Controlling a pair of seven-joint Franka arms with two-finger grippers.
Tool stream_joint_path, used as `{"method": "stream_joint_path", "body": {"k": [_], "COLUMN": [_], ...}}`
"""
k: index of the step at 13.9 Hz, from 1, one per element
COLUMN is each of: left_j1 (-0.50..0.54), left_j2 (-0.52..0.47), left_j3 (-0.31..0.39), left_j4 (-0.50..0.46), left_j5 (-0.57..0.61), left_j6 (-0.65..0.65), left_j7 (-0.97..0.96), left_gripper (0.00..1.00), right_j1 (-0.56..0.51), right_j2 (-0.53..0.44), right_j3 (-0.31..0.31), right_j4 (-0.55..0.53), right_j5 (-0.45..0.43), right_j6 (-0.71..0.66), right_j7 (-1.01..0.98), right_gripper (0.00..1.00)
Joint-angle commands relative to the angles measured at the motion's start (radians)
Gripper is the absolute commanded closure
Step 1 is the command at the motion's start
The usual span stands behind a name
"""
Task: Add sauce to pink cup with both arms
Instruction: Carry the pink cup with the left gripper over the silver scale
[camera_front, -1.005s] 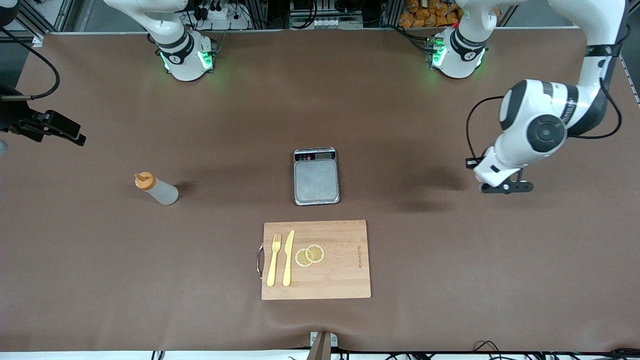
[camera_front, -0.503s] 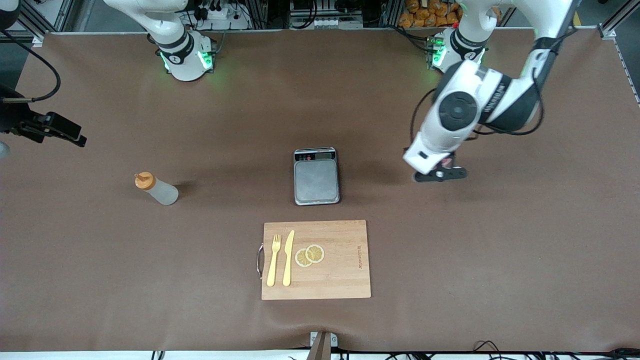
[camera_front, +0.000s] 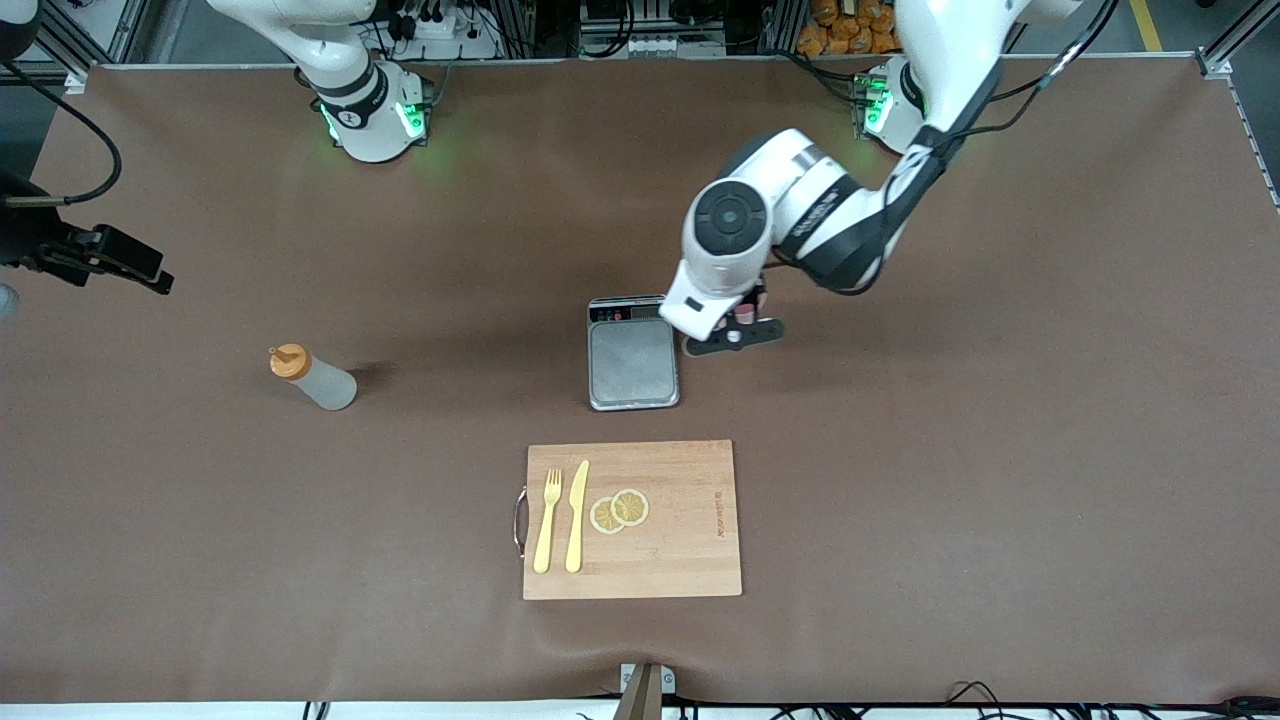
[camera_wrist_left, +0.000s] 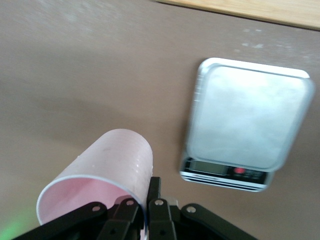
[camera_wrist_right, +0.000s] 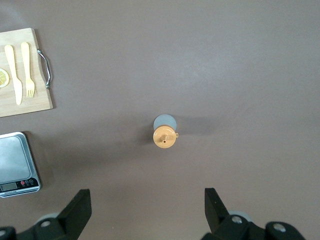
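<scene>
My left gripper (camera_front: 735, 336) is shut on the rim of the pink cup (camera_wrist_left: 115, 160), one finger inside and one outside (camera_wrist_left: 156, 186). It hangs over the table just beside the grey scale (camera_front: 633, 352), at the edge toward the left arm's end. In the front view the wrist mostly hides the cup. The scale also shows in the left wrist view (camera_wrist_left: 245, 125). The squeeze bottle (camera_front: 312, 378) with the orange cap stands toward the right arm's end. My right gripper (camera_front: 145, 272) is open and empty, high over the table, looking down on the bottle (camera_wrist_right: 165, 132).
A wooden cutting board (camera_front: 690, 550) lies nearer the front camera than the scale. It carries a yellow fork (camera_front: 546, 520), a yellow knife (camera_front: 576, 515) and two lemon slices (camera_front: 619, 510). The scale's display end faces the robot bases.
My left arm has swept from the left arm's end of the table toward the middle, carrying the pink cup up to the scale. The right arm and the bottle have not moved.
</scene>
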Motion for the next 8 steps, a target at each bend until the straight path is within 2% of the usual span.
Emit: {"method": "stream_joint_path", "body": {"k": [1,5,8], "left_j1": [-0.061,-0.161,-0.23], "left_j2": [0.094,0.15,0.164], "left_j3": [0.012,0.078,0.15], "left_j4": [0.146,0.225,0.226], "left_j5": [-0.001,0.004,0.004], "left_j6": [-0.03,-0.004,0.065], "left_j7": [-0.068,-0.042,0.044], "left_gripper": [1.0,1.0,1.0], "right_j1": [-0.017,-0.025,-0.025], "right_j2": [0.004,0.004,0.005], "right_j3": [0.011,0.011,0.011], "right_j4": [0.009,0.011,0.011], "right_j5": [0.015,0.015,0.015], "right_j6": [-0.012,-0.016,-0.015], "right_j7": [0.007,0.007,0.007], "right_gripper": [0.0,0.0,0.0]}}
